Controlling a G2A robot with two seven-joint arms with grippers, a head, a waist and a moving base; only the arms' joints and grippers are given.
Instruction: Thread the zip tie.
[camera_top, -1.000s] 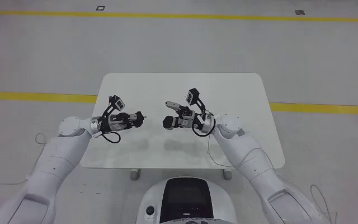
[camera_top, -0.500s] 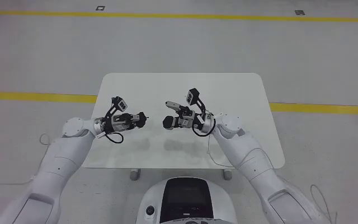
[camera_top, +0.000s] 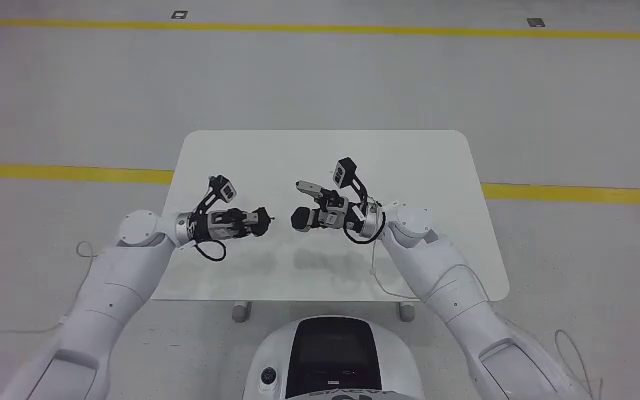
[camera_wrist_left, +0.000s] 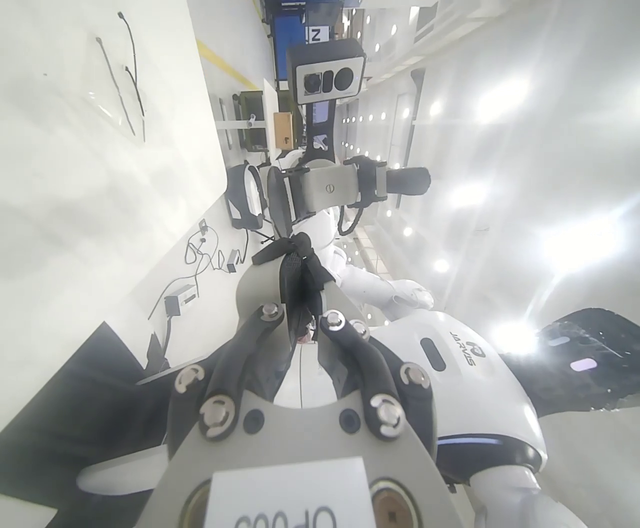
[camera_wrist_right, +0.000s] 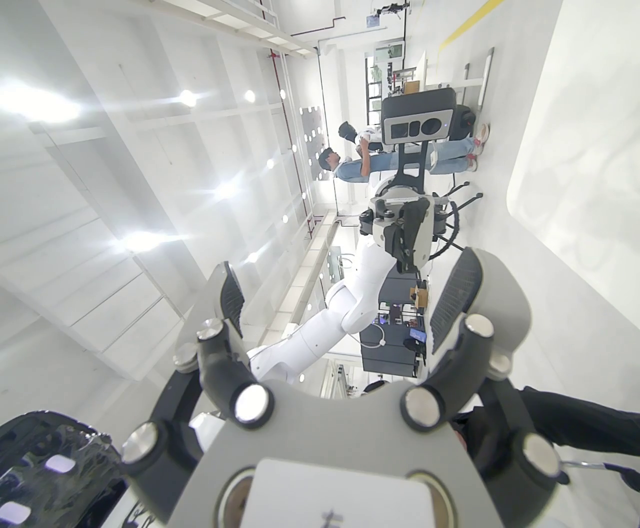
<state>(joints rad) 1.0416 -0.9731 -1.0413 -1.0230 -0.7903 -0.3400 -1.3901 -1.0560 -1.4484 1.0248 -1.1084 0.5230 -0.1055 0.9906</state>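
Over the table (camera_top: 400, 160), the two hands face each other, near but not touching. L hand (camera_top: 257, 219) is clamped tight on a black zip tie (camera_wrist_left: 294, 250), w/ a short crumpled end poking out past its fingertips toward the R hand (camera_top: 299, 204). R hand's fingers are spread wide apart. Both hands hang in the air, clear of the table. Farther off, a few thin loose ties (camera_wrist_left: 131, 80) lie flat on the table, close together

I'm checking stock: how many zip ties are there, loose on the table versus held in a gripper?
Loose zip ties on the table: 3
Held zip tie in the left gripper: 1
Total: 4
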